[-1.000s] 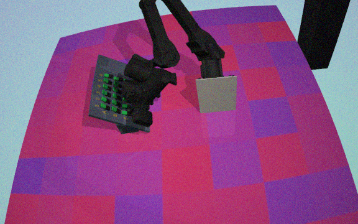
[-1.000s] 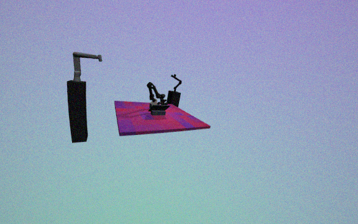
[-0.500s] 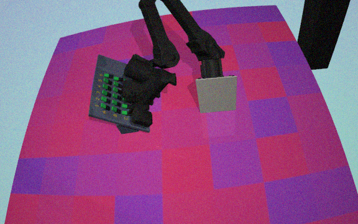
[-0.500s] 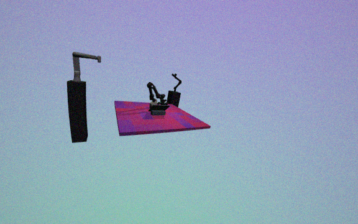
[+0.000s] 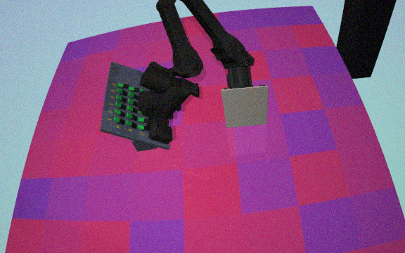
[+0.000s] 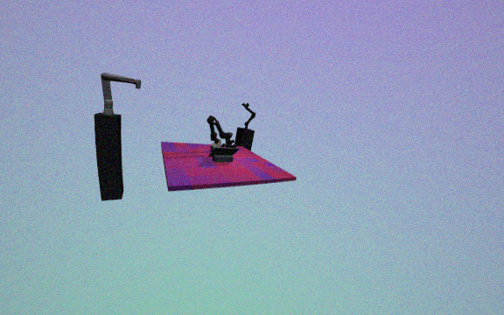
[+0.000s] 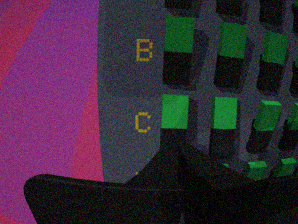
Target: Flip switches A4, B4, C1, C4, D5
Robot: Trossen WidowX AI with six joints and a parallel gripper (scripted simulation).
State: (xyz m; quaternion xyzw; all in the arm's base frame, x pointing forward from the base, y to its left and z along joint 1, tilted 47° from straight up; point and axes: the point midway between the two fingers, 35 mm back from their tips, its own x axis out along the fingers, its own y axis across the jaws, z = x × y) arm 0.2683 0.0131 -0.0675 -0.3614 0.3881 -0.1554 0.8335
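Switch panel [image 5: 118,105], grey with green rockers, lies on the checkered counter [image 5: 223,197] directly under my fingers. From the wrist view I read the tips, pressed together with nothing between them, just below the row C column 1 switch [image 7: 176,111] (letters C and B run up the panel's edge beyond them).

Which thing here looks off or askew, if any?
The switch panel sits rotated against the checkered table, its edges at an angle to the tile lines in the top view. No damage shows. The gripper, jaws shut on nothing, is low by row C at the first column. The beige plate is at the arm's base.
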